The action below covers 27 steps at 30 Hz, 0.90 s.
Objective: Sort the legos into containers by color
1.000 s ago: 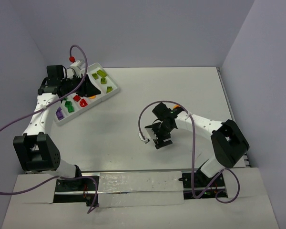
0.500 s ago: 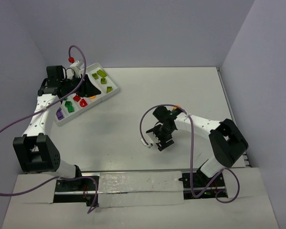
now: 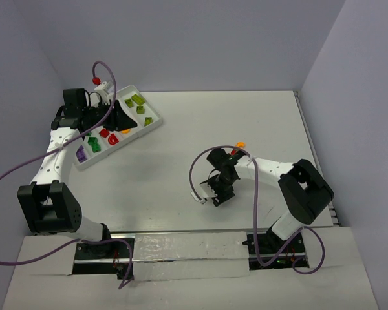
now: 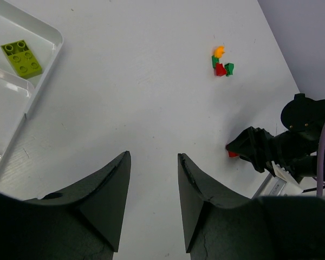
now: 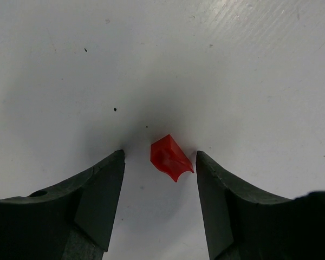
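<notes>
The white desk (image 3: 181,168) carries the tray (image 3: 158,121) at far left, with legos (image 3: 110,137) in its compartments. The left gripper (image 4: 151,157) hangs above it, fingers apart and empty. The right gripper (image 5: 160,157), fingers spread, straddles a red brick (image 5: 170,157) lying on the desk. A small cluster of bricks (image 4: 221,62) lies beyond.

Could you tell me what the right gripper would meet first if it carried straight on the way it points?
Most likely the red brick, which lies on the table between the open jaws of the right gripper. The jaws might pass either side and touch the table instead; depth is unclear.
</notes>
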{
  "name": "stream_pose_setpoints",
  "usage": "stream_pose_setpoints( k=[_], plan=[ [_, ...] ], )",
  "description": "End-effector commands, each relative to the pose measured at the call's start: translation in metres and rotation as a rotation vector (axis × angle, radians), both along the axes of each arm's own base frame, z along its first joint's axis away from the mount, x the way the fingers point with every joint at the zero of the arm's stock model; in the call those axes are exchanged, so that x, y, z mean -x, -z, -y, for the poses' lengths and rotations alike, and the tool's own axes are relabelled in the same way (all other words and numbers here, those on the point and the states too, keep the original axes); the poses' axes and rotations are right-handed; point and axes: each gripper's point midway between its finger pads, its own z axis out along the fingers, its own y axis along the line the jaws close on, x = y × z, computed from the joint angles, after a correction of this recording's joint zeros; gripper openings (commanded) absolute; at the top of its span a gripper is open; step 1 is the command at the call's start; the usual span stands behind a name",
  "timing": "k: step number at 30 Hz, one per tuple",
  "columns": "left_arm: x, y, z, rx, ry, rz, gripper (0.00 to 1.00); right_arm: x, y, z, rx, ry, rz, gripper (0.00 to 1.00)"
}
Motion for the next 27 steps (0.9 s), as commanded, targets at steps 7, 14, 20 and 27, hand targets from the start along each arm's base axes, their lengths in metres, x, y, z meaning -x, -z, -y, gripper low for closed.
stream_pose_setpoints(
  k=[7, 14, 20, 27],
  plan=[
    [-0.005, -0.011, 0.000, 0.005, 0.003, 0.055, 0.49, -0.003, 0.004, -0.009, -0.011, -0.001, 0.019, 0.47],
    [-0.006, -0.009, 0.000, 0.006, 0.005, 0.051, 0.49, 0.004, 0.003, -0.012, -0.009, 0.003, 0.015, 0.35],
    [-0.004, -0.006, -0.001, 0.005, -0.008, 0.039, 0.49, 0.004, -0.015, -0.030, -0.051, 0.095, -0.035, 0.15],
    [0.013, -0.009, -0.010, -0.017, -0.044, 0.083, 0.53, -0.027, -0.127, -0.109, -0.362, 0.468, -0.257, 0.00]
  ],
)
